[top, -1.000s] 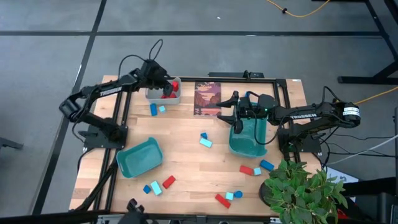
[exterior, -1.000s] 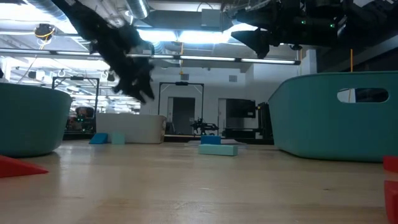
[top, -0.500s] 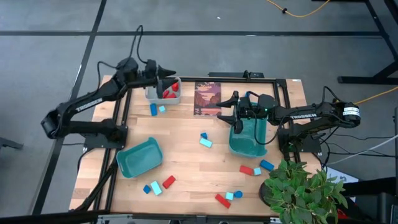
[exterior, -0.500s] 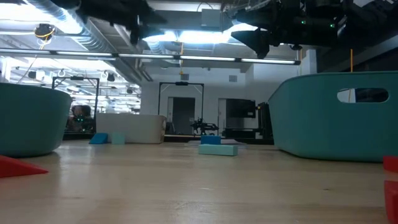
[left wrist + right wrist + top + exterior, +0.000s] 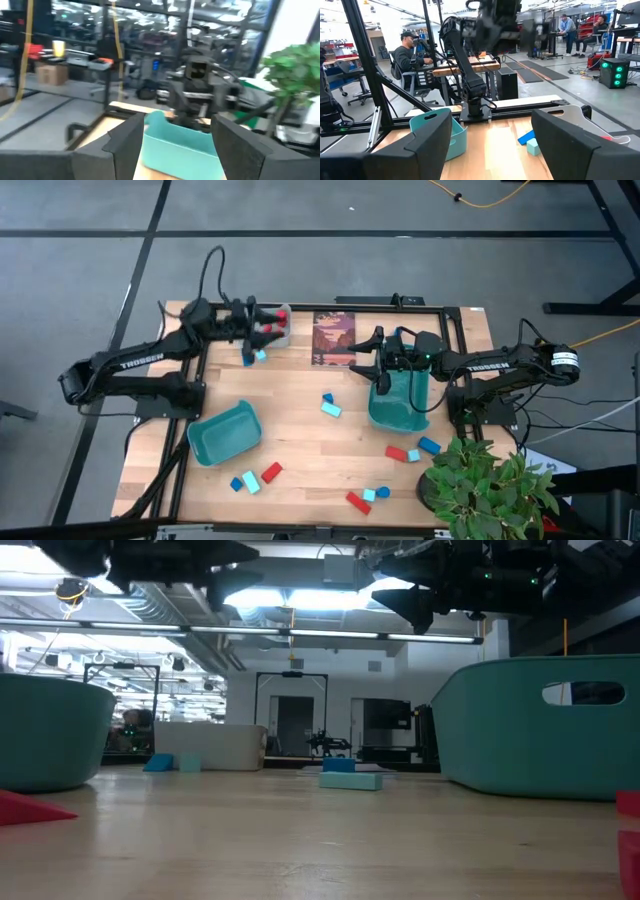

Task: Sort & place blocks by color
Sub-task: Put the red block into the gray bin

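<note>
Red, dark blue and light cyan blocks lie scattered on the wooden table. A dark blue one [image 5: 247,357] and a cyan one [image 5: 260,354] lie beside the grey bin [image 5: 280,338], which holds red blocks [image 5: 270,328]. Others lie mid-table [image 5: 329,404] and along the near edge [image 5: 370,496]. My left gripper [image 5: 264,328] [image 5: 177,145] hangs level above the grey bin's left side, open and empty. My right gripper [image 5: 372,360] [image 5: 492,145] hovers open and empty over the far left rim of the right teal bin [image 5: 400,405].
A second teal bin [image 5: 225,432] sits near the left, a dark picture card [image 5: 334,338] lies at the far middle, and a potted plant [image 5: 490,480] stands at the near right corner. People sit in the room beyond the table [image 5: 412,52].
My left gripper has risen out of the grey bin, tipped from pointing down to level and drawn back a little toward the table's left and near side. The right arm has kept still.
</note>
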Tool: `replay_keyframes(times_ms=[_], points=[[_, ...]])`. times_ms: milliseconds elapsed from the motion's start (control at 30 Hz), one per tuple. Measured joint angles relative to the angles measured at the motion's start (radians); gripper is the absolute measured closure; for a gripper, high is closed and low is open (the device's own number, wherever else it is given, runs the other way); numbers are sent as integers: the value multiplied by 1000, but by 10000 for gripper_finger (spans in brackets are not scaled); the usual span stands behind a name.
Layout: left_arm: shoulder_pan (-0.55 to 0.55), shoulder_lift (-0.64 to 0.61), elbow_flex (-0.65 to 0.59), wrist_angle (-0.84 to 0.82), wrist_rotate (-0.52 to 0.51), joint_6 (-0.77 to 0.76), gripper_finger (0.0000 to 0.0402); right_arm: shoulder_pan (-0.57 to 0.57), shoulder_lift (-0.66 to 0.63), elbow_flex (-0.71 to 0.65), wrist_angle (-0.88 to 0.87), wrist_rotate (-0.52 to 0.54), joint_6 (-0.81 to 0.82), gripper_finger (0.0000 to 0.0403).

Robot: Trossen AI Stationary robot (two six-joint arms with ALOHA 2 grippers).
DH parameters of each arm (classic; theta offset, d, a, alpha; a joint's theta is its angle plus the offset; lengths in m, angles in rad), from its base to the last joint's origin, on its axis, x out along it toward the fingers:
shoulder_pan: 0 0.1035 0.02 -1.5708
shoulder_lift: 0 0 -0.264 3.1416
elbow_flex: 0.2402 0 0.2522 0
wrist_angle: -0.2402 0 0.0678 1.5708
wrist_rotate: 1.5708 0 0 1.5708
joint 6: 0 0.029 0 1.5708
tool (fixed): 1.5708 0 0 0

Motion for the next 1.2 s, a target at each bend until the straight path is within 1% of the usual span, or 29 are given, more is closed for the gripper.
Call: replay_keyframes(times_ms=[167, 367, 467, 567, 933, 1033, 1133, 1200], points=[[-102, -3, -147, 165, 6, 3, 178, 0, 0, 0, 0, 0, 0, 126], [-250, -3, -243, 242, -33, 114, 178, 0, 0, 0, 0, 0, -1, 126], [-303, -3, -246, 263, -82, 165, 178, 0, 0, 0, 0, 0, -1, 126], [-322, -3, -246, 287, -137, 187, 178, 0, 0, 0, 0, 0, -2, 126], [-321, -3, -246, 287, -144, 181, 178, 0, 0, 0, 0, 0, -27, 126], [-324, -3, -241, 283, -177, 124, 178, 0, 0, 0, 0, 0, -27, 126], [-354, 2, -210, 231, -197, 81, 178, 0, 0, 0, 0, 0, -27, 126], [-392, 8, -173, 135, -212, 81, 178, 0, 0, 0, 0, 0, -26, 126]])
